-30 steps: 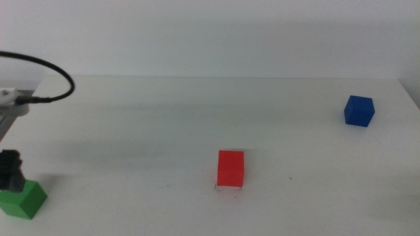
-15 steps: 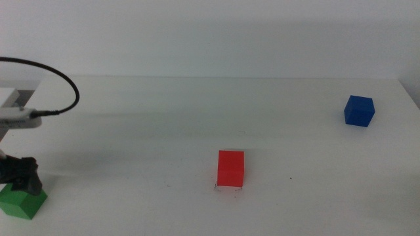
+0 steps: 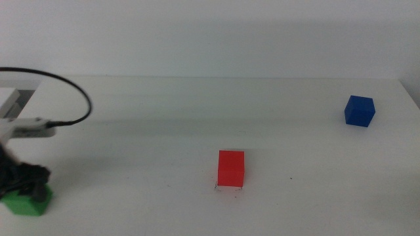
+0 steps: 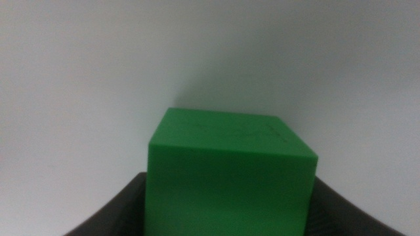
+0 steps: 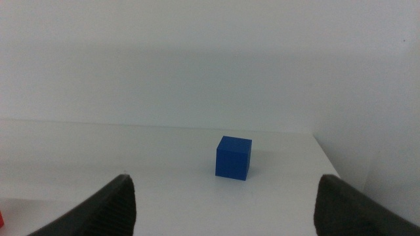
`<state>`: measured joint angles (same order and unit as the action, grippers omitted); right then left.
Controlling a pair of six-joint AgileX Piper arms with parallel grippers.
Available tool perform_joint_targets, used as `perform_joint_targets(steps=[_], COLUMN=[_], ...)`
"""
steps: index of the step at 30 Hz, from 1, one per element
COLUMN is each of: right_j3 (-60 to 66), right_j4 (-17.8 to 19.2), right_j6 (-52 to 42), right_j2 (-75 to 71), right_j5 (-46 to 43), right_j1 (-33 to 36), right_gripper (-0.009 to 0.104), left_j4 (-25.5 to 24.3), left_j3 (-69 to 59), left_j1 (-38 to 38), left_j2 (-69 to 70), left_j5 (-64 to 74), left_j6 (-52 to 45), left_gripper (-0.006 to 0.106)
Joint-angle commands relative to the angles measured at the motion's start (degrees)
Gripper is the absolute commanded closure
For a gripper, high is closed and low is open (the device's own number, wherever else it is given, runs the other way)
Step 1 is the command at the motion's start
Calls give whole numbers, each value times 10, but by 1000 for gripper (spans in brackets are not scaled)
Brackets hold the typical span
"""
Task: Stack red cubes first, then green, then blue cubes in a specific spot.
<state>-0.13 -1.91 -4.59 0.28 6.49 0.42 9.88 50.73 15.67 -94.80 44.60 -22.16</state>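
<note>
The green cube (image 3: pixel 26 204) lies at the near left of the table. My left gripper (image 3: pixel 27 186) is down over it, closed on it, with a jaw on each side. In the left wrist view the green cube (image 4: pixel 230 170) fills the gap between the jaws of the left gripper (image 4: pixel 230 180). The red cube (image 3: pixel 231 168) stands at the table's middle on the specific spot (image 3: pixel 229 189), whose two tiny black marks show at its base. The blue cube (image 3: pixel 359 111) rests at the far right. My right gripper (image 5: pixel 226 187) waits open, with the blue cube (image 5: pixel 233 157) ahead of it.
A black cable (image 3: pixel 72 85) arcs above the left arm. A lone dark speck (image 3: pixel 291 177) lies on the white table (image 3: pixel 197 118) to the right of the red cube. The table's right edge runs just beyond the blue cube.
The left gripper has come down and shifted slightly right, covering more of the green cube. The cable loop has swung right. The red and blue cubes have not moved.
</note>
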Motion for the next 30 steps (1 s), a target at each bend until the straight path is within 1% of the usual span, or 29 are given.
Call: perform_joint_targets(steps=[1,2,4,6,9,12,13,14,17,21,24,26,30], right_j3=[1,1,1,1,1,1,1,1,1,1,1,1,1], right_j4=[0,0,0,0,0,0,0,0,0,0,0,0,0], right_j6=[-3,-3,-3,-3,-3,-3,-3,-3,-3,-3,-3,-3,-3], right_j2=[-3,-3,-3,-3,-3,-3,-3,-3,-3,-3,-3,-3,-3], right_j5=[-3,-3,-3,-3,-3,-3,-3,-3,-3,-3,-3,-3,-3], right_j1=[-4,-4,-4,-4,-4,-4,-4,-4,-4,-4,-4,-4,-4], right_gripper=[2,2,2,2,2,2,2,2,2,2,2,2,2], left_j4=[-16,-30,-63,-80,-105,-181,-198,-203,-190,-155,-141,-138,-133], left_j3=[22,39,84,136,206,270,294,320,411,519,588,615,625], left_j1=[-46,-81,-170,-253,-377,-486,-514,-534,-567,-574,-574,-574,-574], left_j2=[18,22,28,27,17,-12,-28,-48,-112,-197,-246,-270,-288], left_j5=[33,48,109,160,141,125,133,146,186,252,254,254,254], left_j6=[64,96,233,324,440,587,629,651,661,660,644,640,640], left_gripper=[83,90,102,102,102,102,102,102,102,100,98,98,97])
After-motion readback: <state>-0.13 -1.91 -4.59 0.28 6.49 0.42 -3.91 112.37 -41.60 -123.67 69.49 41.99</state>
